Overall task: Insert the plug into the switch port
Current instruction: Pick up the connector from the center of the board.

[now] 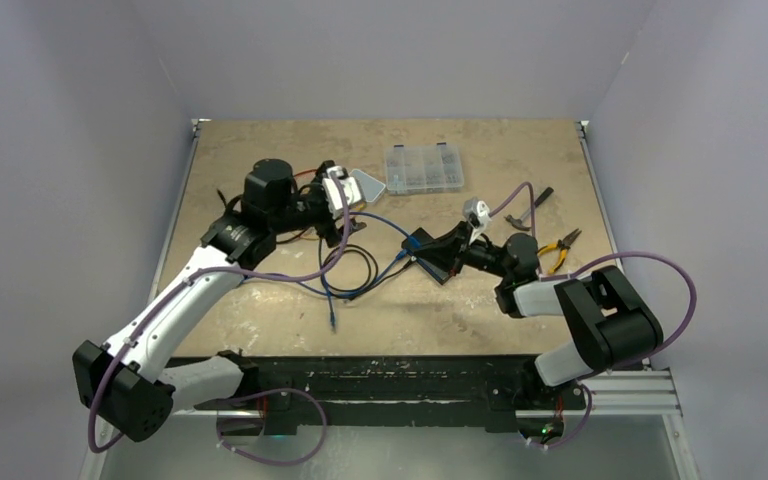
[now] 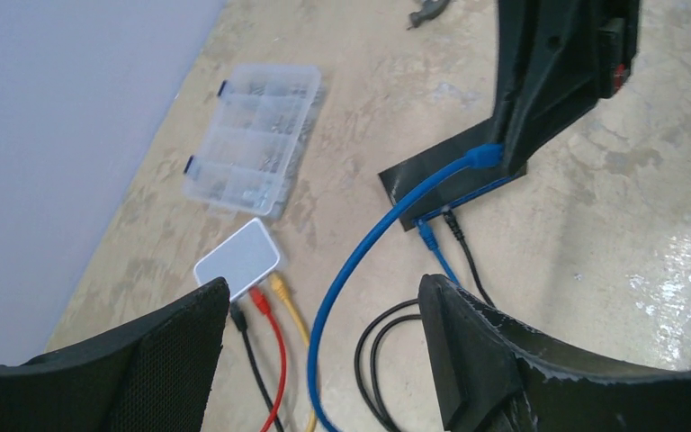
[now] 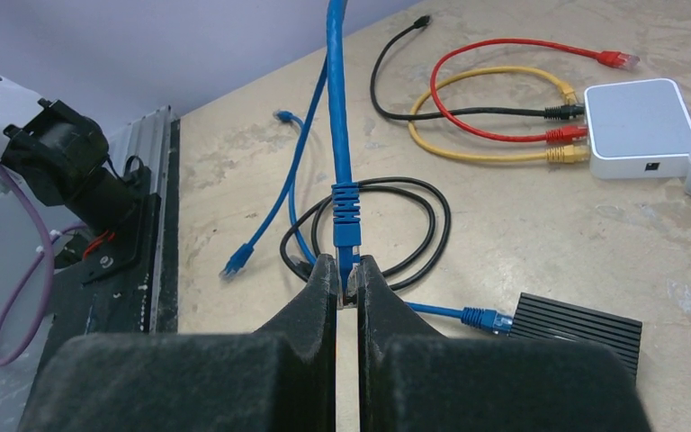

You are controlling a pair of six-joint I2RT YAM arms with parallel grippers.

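Note:
My right gripper [image 3: 348, 281] is shut on the blue plug [image 3: 347, 250] of a blue cable that runs up and away from it. The black ribbed switch [image 3: 585, 322] lies just to the lower right of its fingers, with another blue plug [image 3: 484, 318] at its near face. In the left wrist view the held plug [image 2: 486, 155] hangs over the switch [image 2: 423, 180] at my right gripper's tips; I cannot tell if it touches. My left gripper [image 2: 324, 333] is open and empty, above the cables beside the white router [image 2: 238, 261]. In the top view the switch [image 1: 418, 240] sits mid-table.
Red, yellow and black cables plug into the white router [image 3: 639, 126]. A coiled black cable [image 3: 414, 225] and loose blue plug ends [image 3: 234, 263] lie on the table. A clear organizer box [image 1: 423, 168] stands at the back. Pliers [image 1: 560, 248] lie at the right.

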